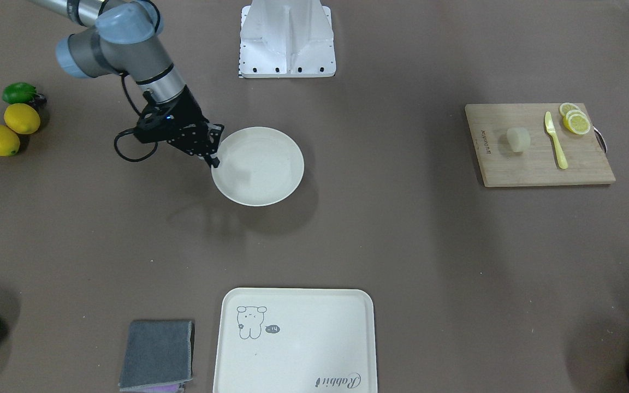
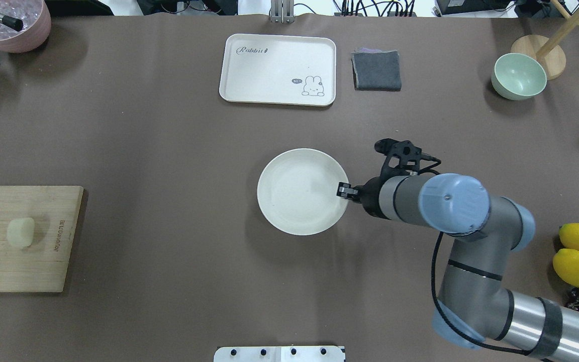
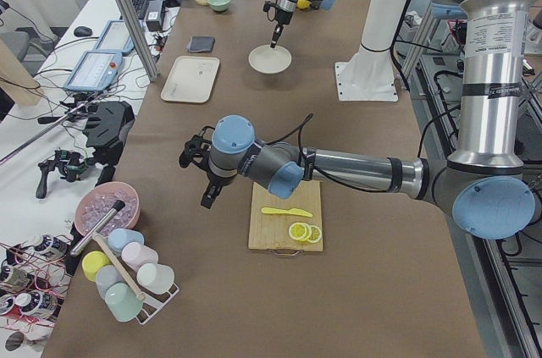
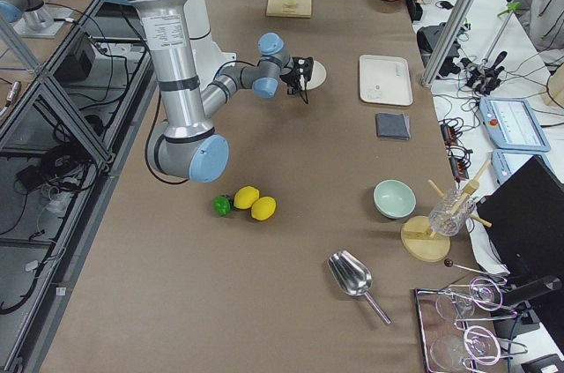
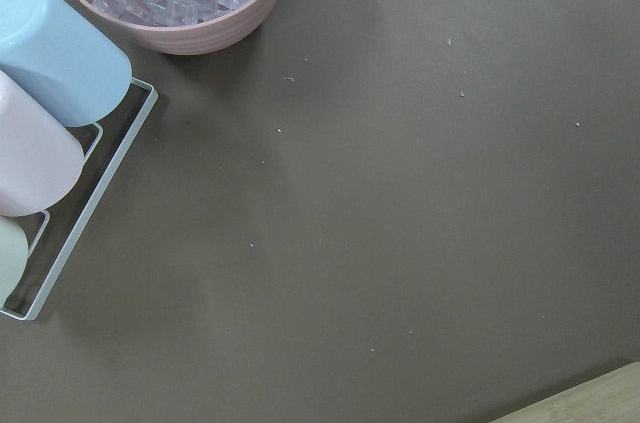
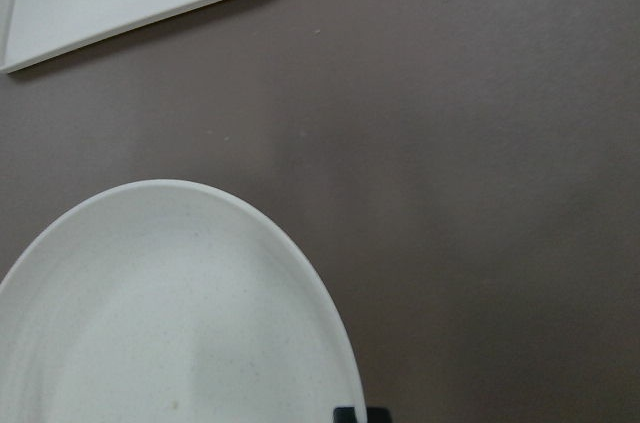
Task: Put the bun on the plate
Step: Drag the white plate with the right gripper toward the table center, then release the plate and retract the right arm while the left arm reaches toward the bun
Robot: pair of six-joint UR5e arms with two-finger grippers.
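Note:
The bun (image 1: 517,139) is a pale cream lump lying on a wooden cutting board (image 1: 533,164); it also shows at the overhead view's left edge as the bun (image 2: 20,232). The round off-white plate (image 1: 271,180) is held up above mid-table with nothing on it. My right gripper (image 1: 214,160) is at the plate's (image 2: 289,201) rim, shut on its edge; the wrist view shows one black fingertip (image 6: 360,414) on each side of the rim. My left gripper (image 3: 206,199) shows only in the exterior left view, hovering over the table beside the board, and it is open.
A yellow knife (image 1: 556,141) and lemon slices (image 1: 575,120) share the board. The cream tray (image 2: 278,69), grey cloth (image 2: 377,70) and green bowl (image 2: 518,76) stand at the far side. Two lemons (image 2: 577,254) lie at the right, and a pink ice bowl (image 2: 15,25) is far left.

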